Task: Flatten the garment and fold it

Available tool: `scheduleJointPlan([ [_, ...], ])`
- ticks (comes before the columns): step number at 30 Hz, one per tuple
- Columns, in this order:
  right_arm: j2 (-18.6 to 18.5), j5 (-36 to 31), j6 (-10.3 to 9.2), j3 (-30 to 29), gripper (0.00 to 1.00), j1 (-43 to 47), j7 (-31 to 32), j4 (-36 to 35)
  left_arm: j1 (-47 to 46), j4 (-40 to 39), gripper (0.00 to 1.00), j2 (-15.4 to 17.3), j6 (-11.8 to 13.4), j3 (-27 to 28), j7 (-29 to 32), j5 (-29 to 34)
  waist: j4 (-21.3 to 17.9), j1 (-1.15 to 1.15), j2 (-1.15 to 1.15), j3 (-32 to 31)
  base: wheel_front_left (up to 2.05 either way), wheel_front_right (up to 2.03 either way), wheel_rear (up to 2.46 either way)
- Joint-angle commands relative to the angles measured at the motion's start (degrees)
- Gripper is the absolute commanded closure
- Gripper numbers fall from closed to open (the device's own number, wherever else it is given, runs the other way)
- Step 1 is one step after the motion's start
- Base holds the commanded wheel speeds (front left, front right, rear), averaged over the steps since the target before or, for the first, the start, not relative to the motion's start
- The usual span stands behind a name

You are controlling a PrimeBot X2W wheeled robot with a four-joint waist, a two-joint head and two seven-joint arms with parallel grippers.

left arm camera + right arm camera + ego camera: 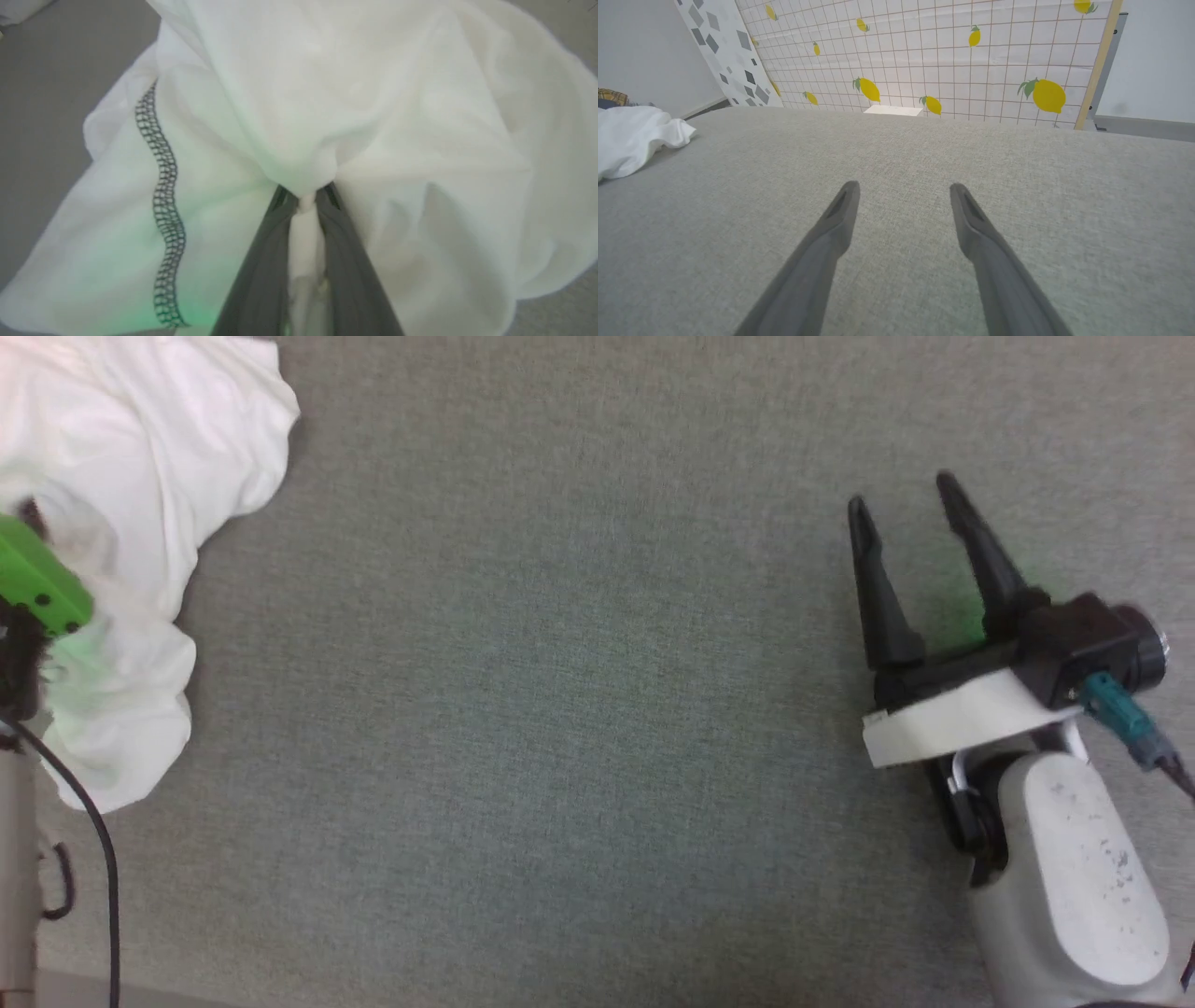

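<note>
The garment (pixel 140 476) lies crumpled at the far left of the grey surface, white and thin. In the left wrist view the garment (pixel 397 116) bunches around my left gripper (pixel 306 196), which is shut on a pinch of its fabric; a dark zigzag seam (pixel 163 200) runs down the left. My left gripper's green-lit body (pixel 37 583) sits over the cloth at the left edge of the head view, fingertips hidden. My right gripper (pixel 901 504) stands open over bare surface at the right, nothing between its fingers (pixel 840 210). The garment (pixel 630 135) shows far left there.
The grey fabric surface (pixel 560 709) stretches between the arms. A lemon-patterned grid panel (pixel 948 56) stands behind its far edge, with a small white flat piece (pixel 893 110) at its foot. A black cable (pixel 93 840) hangs by my left arm.
</note>
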Motion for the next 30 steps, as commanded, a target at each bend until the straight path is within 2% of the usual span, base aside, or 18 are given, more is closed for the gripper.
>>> scheduleJointPlan([
  [1,-0.1,0.7,-0.09,-0.1,0.00,1.4,-0.7,0.9,-0.1,0.1,1.00,1.7,0.1,-0.1,-4.3,2.4,0.5,-0.01,0.00,-7.0,0.00,0.00,0.00],
  [4,-0.1,2.2,-0.09,-0.6,0.00,3.4,-1.6,2.5,-1.9,-0.1,1.00,3.9,0.2,-0.8,-13.5,7.0,-0.1,-0.01,0.00,-12.2,0.00,0.00,0.00],
  [9,-0.1,4.3,-0.09,-1.6,0.00,6.9,-2.7,4.8,-5.4,-2.0,1.00,6.2,-0.5,-4.0,-22.0,12.9,-2.1,-0.01,0.00,-20.1,0.00,0.00,0.00],
  [13,-0.1,5.3,-0.09,-2.5,0.00,9.3,-3.1,5.6,-8.7,-4.5,1.00,6.6,-1.3,-7.0,-24.3,15.9,-4.4,-0.01,0.00,-24.7,0.00,0.00,0.00],
  [16,-0.1,5.8,-0.09,-3.1,0.00,10.8,-3.3,5.8,-11.1,-6.8,1.00,5.7,-2.1,-9.2,-24.1,16.9,-6.3,-0.01,0.00,-27.2,0.00,0.00,0.00],
  [22,-0.1,5.8,-0.09,-4.2,0.00,13.5,-2.9,5.5,-16.7,-10.4,1.00,0.3,-4.2,-14.3,-22.9,16.7,-10.1,-0.01,0.00,-30.3,0.00,0.00,0.00],
  [30,-0.1,5.4,-0.09,-4.7,0.00,15.4,-1.3,3.8,-19.2,-9.8,1.00,-11.0,-6.4,-20.0,-23.2,12.7,-15.7,-0.01,0.00,-31.7,0.00,0.00,0.00],
])
